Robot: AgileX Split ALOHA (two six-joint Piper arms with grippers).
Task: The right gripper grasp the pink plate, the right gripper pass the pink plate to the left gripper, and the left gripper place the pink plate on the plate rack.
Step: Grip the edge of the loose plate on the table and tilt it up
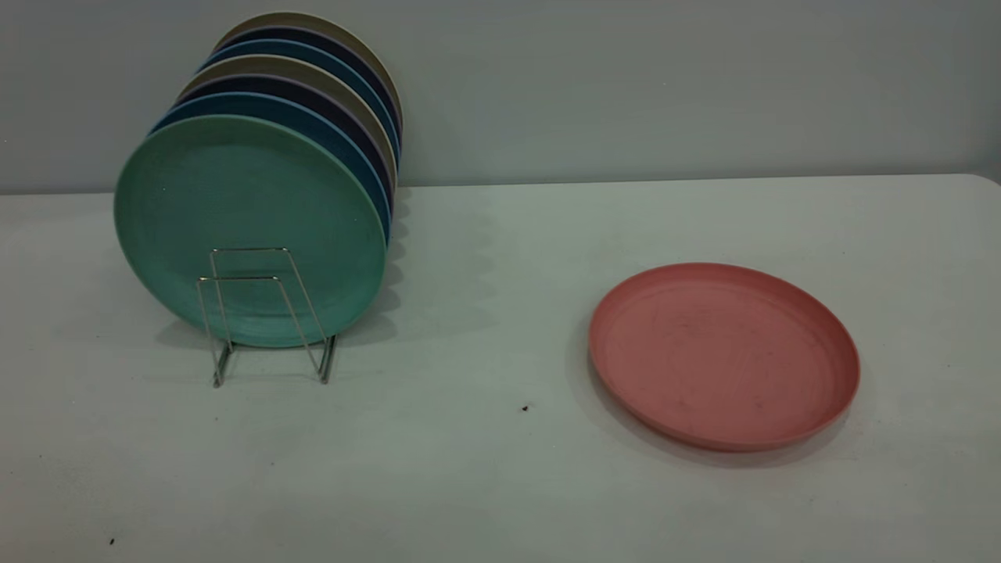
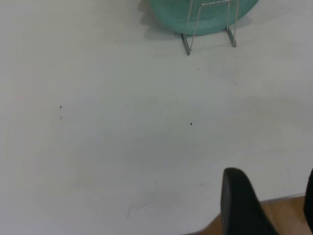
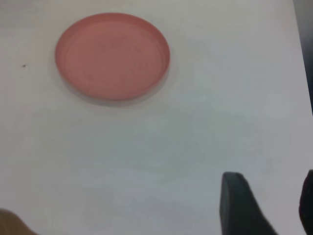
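The pink plate lies flat on the white table at the right; it also shows in the right wrist view. The silver wire plate rack stands at the left, with empty front loops; its foot shows in the left wrist view. No arm shows in the exterior view. My right gripper is open and empty, well short of the pink plate. My left gripper is open and empty near the table's front edge, well short of the rack.
The rack holds several upright plates, the teal-green one in front, blue, dark and beige ones behind. A grey wall runs behind the table. The table's right edge shows in the right wrist view.
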